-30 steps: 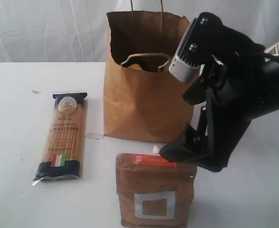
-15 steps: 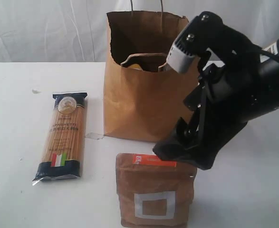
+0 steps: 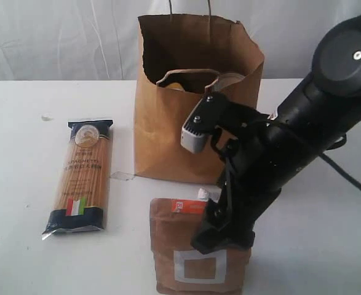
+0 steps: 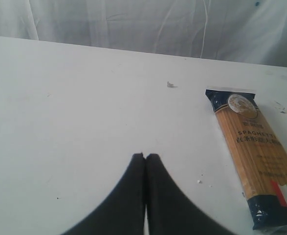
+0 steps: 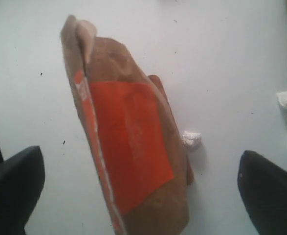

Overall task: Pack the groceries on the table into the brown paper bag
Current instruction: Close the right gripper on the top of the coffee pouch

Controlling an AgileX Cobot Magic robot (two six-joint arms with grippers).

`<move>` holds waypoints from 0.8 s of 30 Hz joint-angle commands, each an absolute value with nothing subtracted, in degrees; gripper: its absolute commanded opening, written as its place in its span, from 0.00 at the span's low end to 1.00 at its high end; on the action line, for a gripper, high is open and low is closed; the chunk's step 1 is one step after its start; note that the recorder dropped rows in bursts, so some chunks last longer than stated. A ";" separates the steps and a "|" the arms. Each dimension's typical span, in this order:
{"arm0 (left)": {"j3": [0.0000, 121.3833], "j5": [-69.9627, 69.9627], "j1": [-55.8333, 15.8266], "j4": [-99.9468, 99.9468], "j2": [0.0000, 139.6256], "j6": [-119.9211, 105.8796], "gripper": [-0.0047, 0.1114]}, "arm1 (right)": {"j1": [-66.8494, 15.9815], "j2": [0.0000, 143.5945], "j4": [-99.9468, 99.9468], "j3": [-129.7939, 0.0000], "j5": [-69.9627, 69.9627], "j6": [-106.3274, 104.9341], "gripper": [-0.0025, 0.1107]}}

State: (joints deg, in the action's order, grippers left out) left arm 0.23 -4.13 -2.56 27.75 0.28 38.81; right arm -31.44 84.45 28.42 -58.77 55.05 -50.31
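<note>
A brown pouch with an orange label [image 3: 200, 261] stands at the table's front. My right gripper [image 3: 222, 238] is low over its top and open. In the right wrist view its two dark fingers [image 5: 13, 188] stand wide on either side of the pouch [image 5: 133, 147] without touching it. The spaghetti packet [image 3: 82, 178] lies flat to the left, also seen in the left wrist view [image 4: 255, 149]. The brown paper bag [image 3: 180, 132] stands upright behind the pouch, with items partly showing inside. My left gripper [image 4: 145, 156] is shut and empty over bare table [image 4: 75, 107].
Small white crumbs [image 5: 192, 139] lie on the table beside the pouch. A scrap of tape [image 3: 122, 176] sits at the bag's left foot. A white curtain [image 3: 57, 37] hangs behind the table. The right arm [image 3: 328, 98] reaches in from the right.
The right arm has swung down and left from beside the bag's rim to over the pouch, still open. The left gripper, the spaghetti and the bag have not moved.
</note>
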 commanded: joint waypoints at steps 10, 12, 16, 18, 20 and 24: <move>0.00 -4.34 -2.47 27.90 0.00 38.78 0.04 | -31.54 92.21 28.42 -58.69 55.42 -50.93 0.95; 0.00 -4.34 -2.47 27.90 0.00 38.78 0.04 | -31.54 92.98 28.21 -58.69 55.42 -51.04 0.95; 0.00 -4.34 -2.47 27.90 0.00 38.78 0.04 | -31.54 95.00 27.47 -58.69 55.18 -51.40 0.95; 0.00 -4.34 -2.47 27.90 0.00 38.78 0.04 | -31.54 95.85 26.72 -58.69 54.64 -51.40 0.95; 0.00 -4.34 -2.47 27.90 0.00 38.78 0.04 | -31.54 96.60 26.61 -58.69 54.07 -51.40 0.95; 0.00 -4.34 -2.47 27.90 0.00 38.78 0.04 | -31.54 97.23 26.61 -58.69 53.89 -51.27 0.95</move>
